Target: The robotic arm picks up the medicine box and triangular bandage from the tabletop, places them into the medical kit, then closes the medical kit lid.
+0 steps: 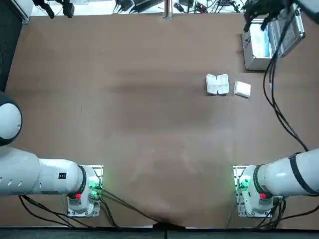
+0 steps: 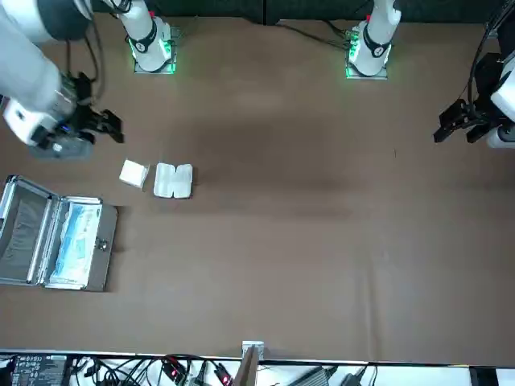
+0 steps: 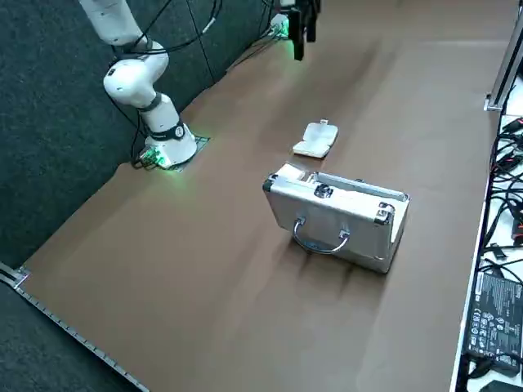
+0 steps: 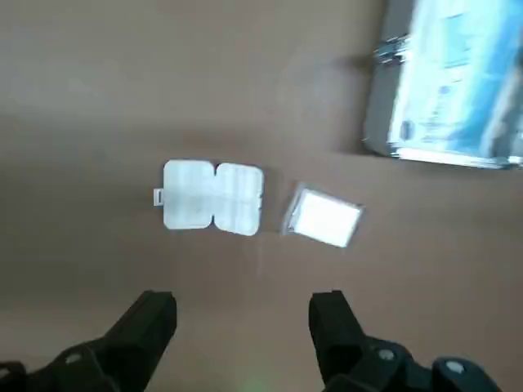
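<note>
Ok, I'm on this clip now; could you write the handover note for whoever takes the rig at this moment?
Right pincer: open and empty, raised above the table near the kit.
Medicine box (apparently the white two-lobed item with a tab): on the table, unfolded.
Triangular bandage (apparently the small wrapped white packet): on the table beside it.
Medical kit: at the robot's far right, lid open.
Done: neither item packed.
Left: put both in, close the lid.

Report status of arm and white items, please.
Right gripper open, empty, above brown tabletop. White two-lobed case and small square white packet: on it, unobstructed. Silver metal kit: lid open.
</note>
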